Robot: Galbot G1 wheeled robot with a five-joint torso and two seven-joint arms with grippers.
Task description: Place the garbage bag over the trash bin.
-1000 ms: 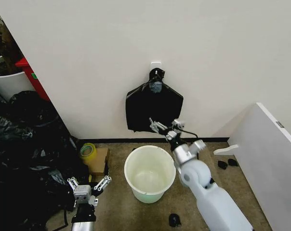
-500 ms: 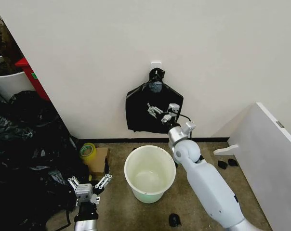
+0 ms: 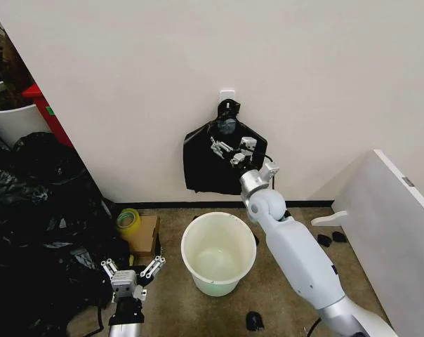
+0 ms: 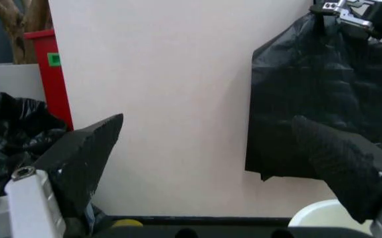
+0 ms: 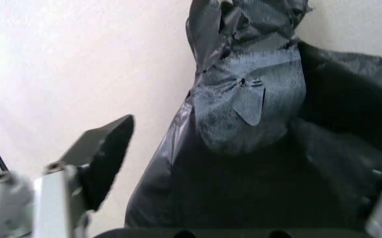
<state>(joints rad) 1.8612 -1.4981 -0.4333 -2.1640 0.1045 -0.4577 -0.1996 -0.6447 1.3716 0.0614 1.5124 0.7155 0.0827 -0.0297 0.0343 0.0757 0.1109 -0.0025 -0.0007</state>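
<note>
The trash bin [image 3: 184,247] is a round white bucket standing upright on the floor by the wall; its rim [image 4: 313,218] also shows in the left wrist view. Above the bin, the garbage bag, a flat black bundle [image 3: 212,172] with a knotted top [image 5: 250,99], hangs from a white wall hook. My right gripper [image 3: 229,151] is raised in front of the bundle just below the knot, open, with nothing between its fingers [image 5: 105,153]. My left gripper [image 3: 133,270] is held level well above the floor, left of the bin, open and empty.
A big heap of black sacks [image 3: 36,232] fills the left side. A cardboard box with a yellow tape roll [image 3: 128,220] sits between the heap and the bin. A white panel [image 3: 394,239] stands at the right. Small dark items [image 3: 254,321] lie on the floor.
My right arm has moved from in front of the bag's lower part in toward the hanging bundle, rising only slightly, close under its knot. The left gripper has hardly moved.
</note>
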